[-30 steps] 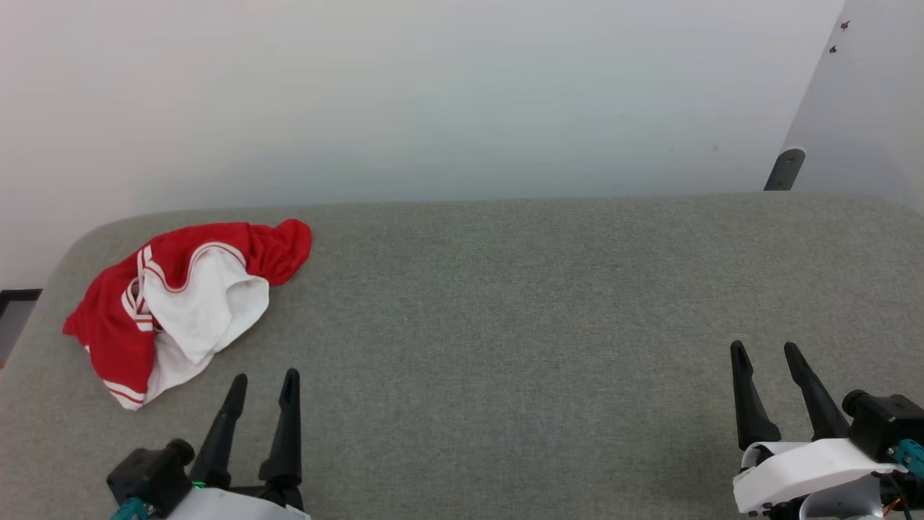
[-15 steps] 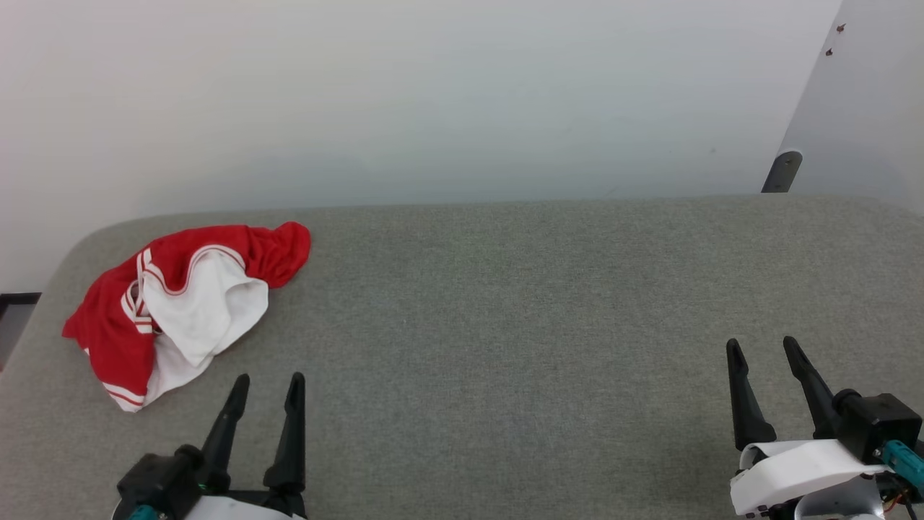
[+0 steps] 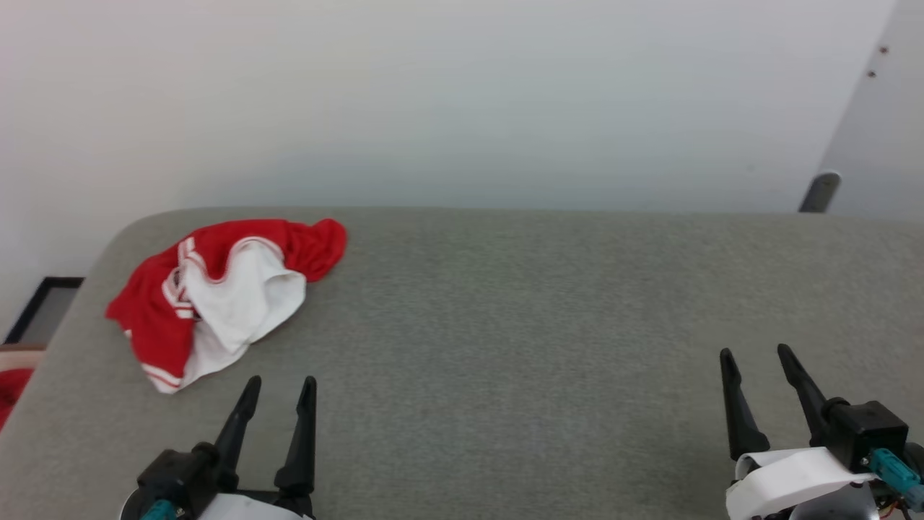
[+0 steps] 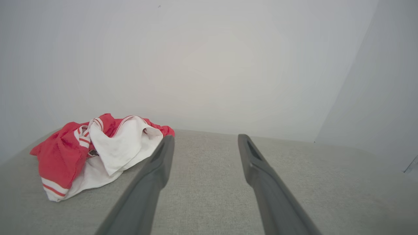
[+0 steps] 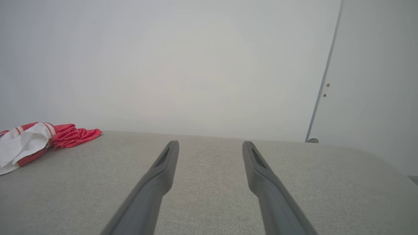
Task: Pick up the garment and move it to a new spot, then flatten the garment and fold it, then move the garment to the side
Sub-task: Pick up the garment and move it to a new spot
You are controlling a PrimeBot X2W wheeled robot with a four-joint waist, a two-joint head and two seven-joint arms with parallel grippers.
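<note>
The garment, a bright red shirt with white parts and thin stripe bands, lies crumpled at the far left of the grey fabric surface. The left wrist view shows the garment ahead and to the left of its fingers, while the garment sits at the far left edge of the right wrist view. My left gripper is open just in front of and slightly right of the garment, apart from it. Far off at the lower right, my right gripper is open and holds nothing.
A pale wall rises behind the surface. A panel with a dark fitting stands at the back right. Past the rounded left edge, a dark frame and a bit of red cloth lie lower down.
The whole head picture has shifted right, so the camera has turned left. Both grippers stay open near the front edge, and the garment lies as before.
</note>
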